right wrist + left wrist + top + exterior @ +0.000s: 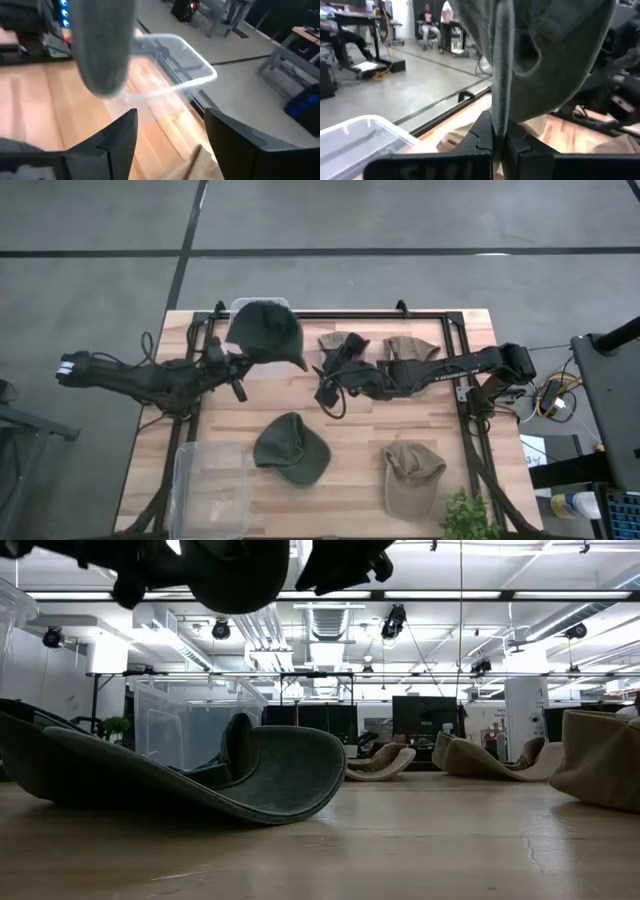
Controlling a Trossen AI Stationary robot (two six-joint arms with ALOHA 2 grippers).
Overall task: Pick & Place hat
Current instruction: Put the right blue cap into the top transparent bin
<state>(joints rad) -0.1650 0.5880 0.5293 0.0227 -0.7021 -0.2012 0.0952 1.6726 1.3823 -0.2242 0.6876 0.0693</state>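
My left gripper [238, 366] is shut on a dark green hat [266, 330], held in the air over the table's far side, partly above a clear bin [243, 303]. The hat fills the left wrist view [555, 55] and shows at the top of the low view [240, 575]. My right gripper [325, 383] is open and empty at mid-table, right of that hat; in its wrist view [170, 137] the hat [105, 50] and the bin [180, 60] lie ahead. A second dark green hat [292, 448] rests on the table nearer the front. My left gripper pinches a folded ridge of the hat's cloth [501, 107] between its two fingers, at the hat's edge on the side toward the table's left. The fingers come nearly level from the table's left. The hat is lifted clear of the table and reaches out beyond the fingertips.
A tan hat [412, 478] lies near the front right, and two more tan hats [343, 345] [405, 347] lie at the far side. A second clear bin [210, 490] stands at the front left. A plant [470, 515] stands at the front right edge.
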